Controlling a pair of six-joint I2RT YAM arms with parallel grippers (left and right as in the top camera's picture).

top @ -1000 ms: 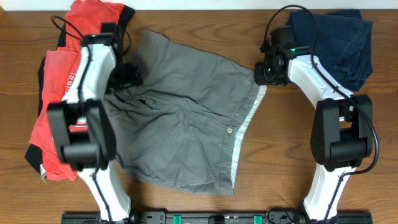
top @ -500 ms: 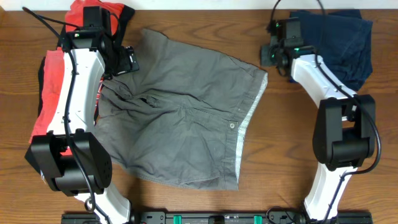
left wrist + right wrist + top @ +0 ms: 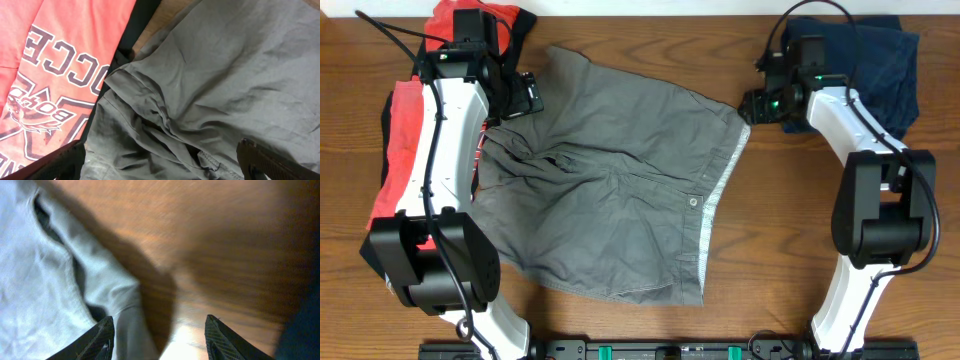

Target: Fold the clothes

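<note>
Two wide, empty pincers: shorts (image 3: 620,190) lie lengthwise left-right, waistband corner (image 3: 739,120) just left of right pincer (image 3: 751,106), leg hem (image 3: 542,88) beside left pincer (image 3: 527,98).

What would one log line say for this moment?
shorts: spread out, unfolded | left fingers: open, above shorts | right fingers: open, at shorts' edge

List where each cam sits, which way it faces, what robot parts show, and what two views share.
Overhead: above the table, facing straight down; left arm, right arm, shorts, red T-shirt, navy garment.
Left wrist: on left arm, facing down past the open left tool; fingers at bottom edge, shorts and T-shirt lettering below.
Right wrist: on right arm, facing down past the open right tool; pale corner of the shorts and bare wood below.
Shared: overhead and left wrist both show shorts meeting the red T-shirt.
</note>
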